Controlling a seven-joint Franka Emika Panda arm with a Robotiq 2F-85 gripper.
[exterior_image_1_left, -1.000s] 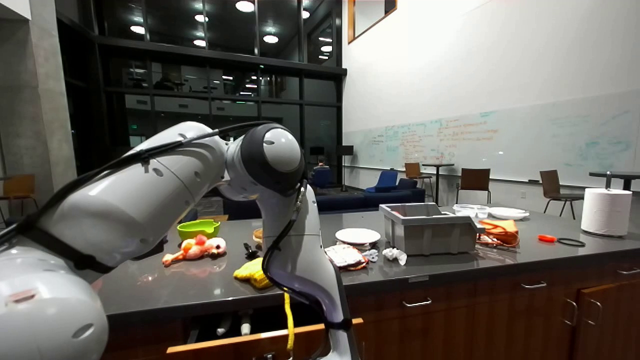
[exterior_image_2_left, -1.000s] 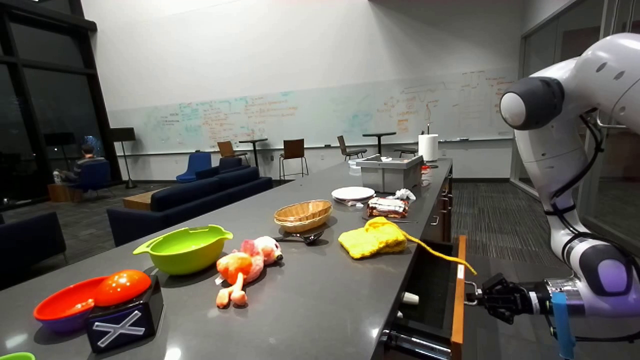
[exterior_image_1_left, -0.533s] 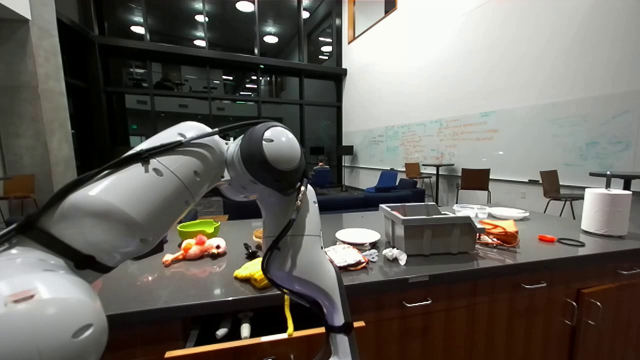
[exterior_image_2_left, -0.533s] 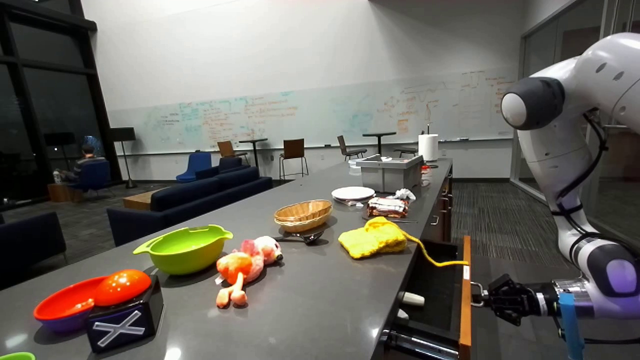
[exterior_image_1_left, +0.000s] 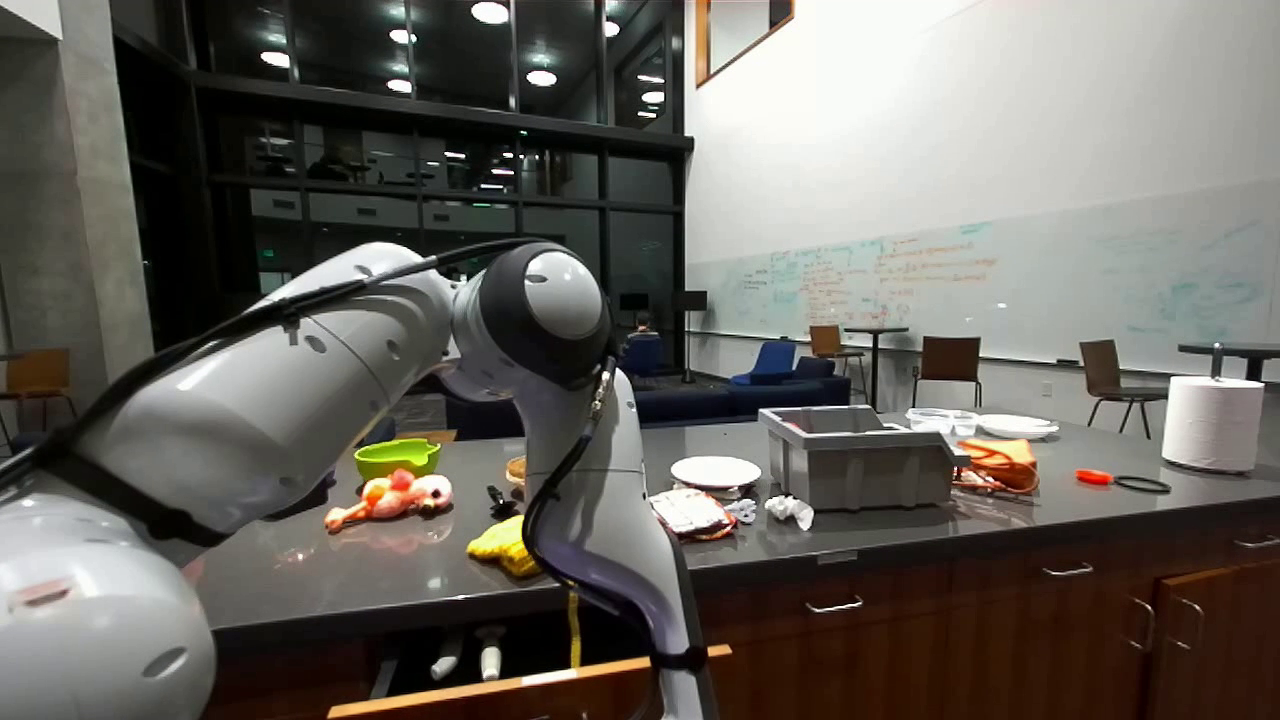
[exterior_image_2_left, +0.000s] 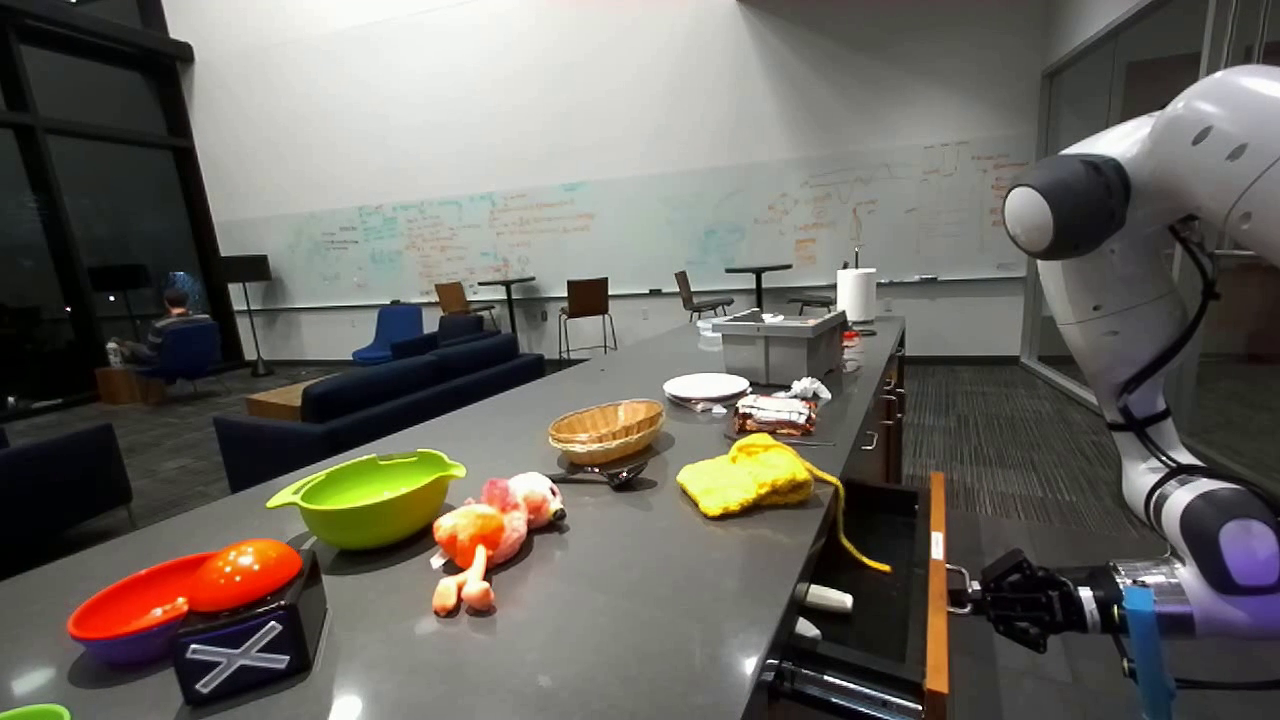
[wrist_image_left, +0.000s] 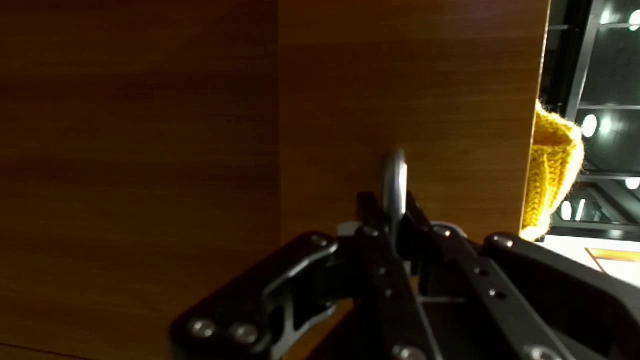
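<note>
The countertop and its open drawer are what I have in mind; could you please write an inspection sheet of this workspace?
Surface: dark grey, glossy countertop.
Work items: drawer pulled open, two pale objects inside, kind unclear; metal handle on its front.
Clutter: yellow knitted piece, its cord hanging over the edge into the drawer; plush toy, green bowl, wicker basket, white plate, grey bin.
Gripper: gripper shut on the handle.
Cables: black cable strapped along the arm.
Surroundings: whiteboard with writing, blue sofa, seated person.
</note>
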